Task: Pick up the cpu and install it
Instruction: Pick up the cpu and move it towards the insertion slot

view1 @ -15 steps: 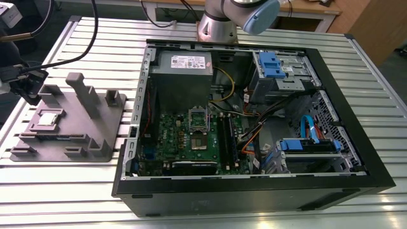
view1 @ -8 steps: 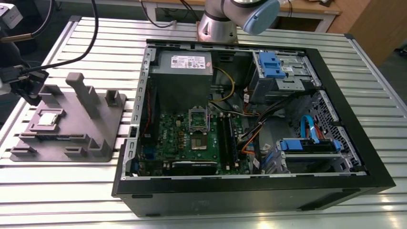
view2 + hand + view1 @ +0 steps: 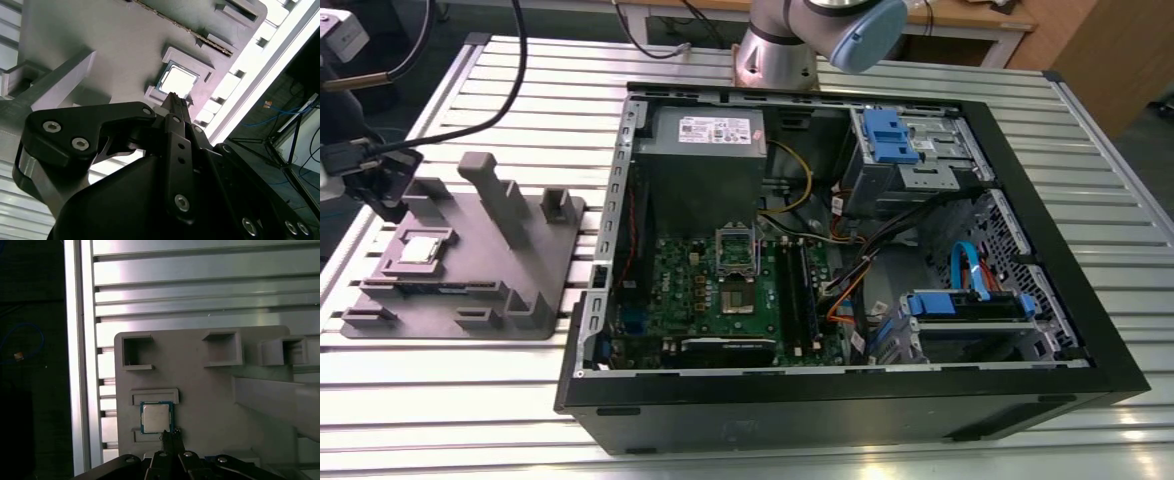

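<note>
The cpu [image 3: 424, 247] lies flat in a shallow recess of the grey plastic fixture [image 3: 520, 290], on the exterior view's left. Its silver top shows in both wrist views [image 3: 176, 81] [image 3: 156, 417]. My gripper [image 3: 384, 205] hovers just above the fixture, beside the cpu and apart from it. In both wrist views its fingers [image 3: 175, 100] [image 3: 170, 436] are pressed together into one thin tip that ends at the chip's edge, with nothing held. The motherboard's socket [image 3: 735, 250] sits inside the open computer case [image 3: 1067, 390].
Upright posts [image 3: 494, 195] rise from the fixture close to the gripper. The case holds a power supply [image 3: 707, 135], blue drive bays [image 3: 887, 135] and loose cables [image 3: 854, 285]. The slatted metal table [image 3: 454, 400] ends in an edge rail [image 3: 82, 365] just beyond the fixture.
</note>
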`<act>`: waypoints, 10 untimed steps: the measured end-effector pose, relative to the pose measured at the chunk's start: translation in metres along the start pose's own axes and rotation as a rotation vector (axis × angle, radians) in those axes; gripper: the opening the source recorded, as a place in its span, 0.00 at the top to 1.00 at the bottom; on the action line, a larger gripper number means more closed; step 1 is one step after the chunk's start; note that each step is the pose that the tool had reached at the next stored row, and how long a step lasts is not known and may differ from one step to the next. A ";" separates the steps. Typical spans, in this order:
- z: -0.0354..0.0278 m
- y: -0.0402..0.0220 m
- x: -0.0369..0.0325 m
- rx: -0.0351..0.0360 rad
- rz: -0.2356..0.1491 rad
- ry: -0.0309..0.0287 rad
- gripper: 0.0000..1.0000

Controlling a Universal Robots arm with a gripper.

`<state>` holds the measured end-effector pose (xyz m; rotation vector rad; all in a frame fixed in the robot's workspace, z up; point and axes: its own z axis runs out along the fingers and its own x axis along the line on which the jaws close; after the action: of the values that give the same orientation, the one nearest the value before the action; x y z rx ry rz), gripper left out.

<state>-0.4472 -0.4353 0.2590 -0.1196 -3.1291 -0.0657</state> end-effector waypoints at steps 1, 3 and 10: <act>0.0003 0.0000 0.0001 0.0002 0.000 0.0002 0.89; 0.0006 0.0000 0.0001 0.0003 0.000 0.0005 0.89; 0.0047 -0.0002 0.0002 0.0002 0.000 0.0003 0.89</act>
<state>-0.4475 -0.4353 0.2543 -0.1197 -3.1288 -0.0654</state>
